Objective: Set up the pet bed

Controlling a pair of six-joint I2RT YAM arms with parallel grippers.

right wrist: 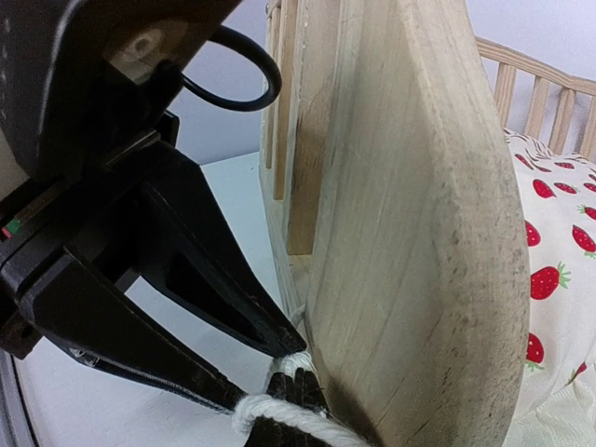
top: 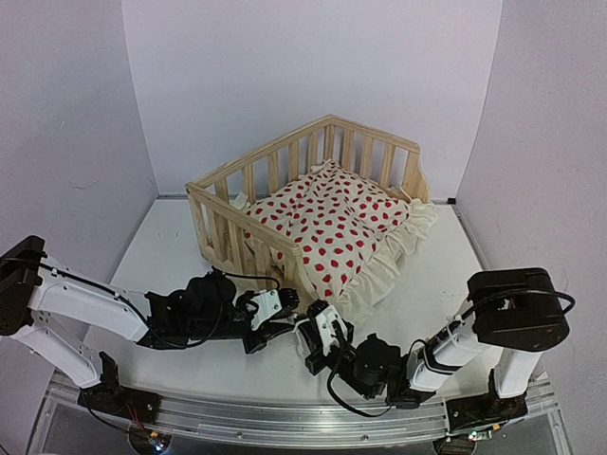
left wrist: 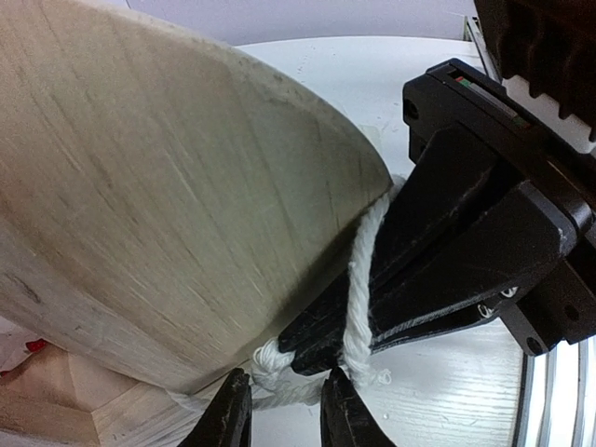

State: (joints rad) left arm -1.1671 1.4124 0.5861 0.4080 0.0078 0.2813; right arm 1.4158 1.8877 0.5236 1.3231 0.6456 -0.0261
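The left gripper (left wrist: 284,396) has its fingers a little apart, straddling the loose end of the white tie string (left wrist: 358,279) well above the table. Facing it, the right gripper (left wrist: 307,343) has its fingers drawn together at the tips, with the string looped across their outer faces; whether any strand is pinched between them I cannot tell. Both meet at the rounded end board (left wrist: 168,205) at the near corner of the pet bed (top: 242,222), where the string comes round the board's edge.

The step in hand looks like fastening the cushion's string to this corner. To do it well, I judge the left should close on the free end and draw it snug while the right holds the loop taut against the wood; slack could let the loop slide off.

The bed stands in the middle of the table (top: 171,246), towards the far side. Inside lies the red-dotted cushion (top: 327,223), filling the frame, its ruffle (top: 403,246) spilling out of the open right side onto the table
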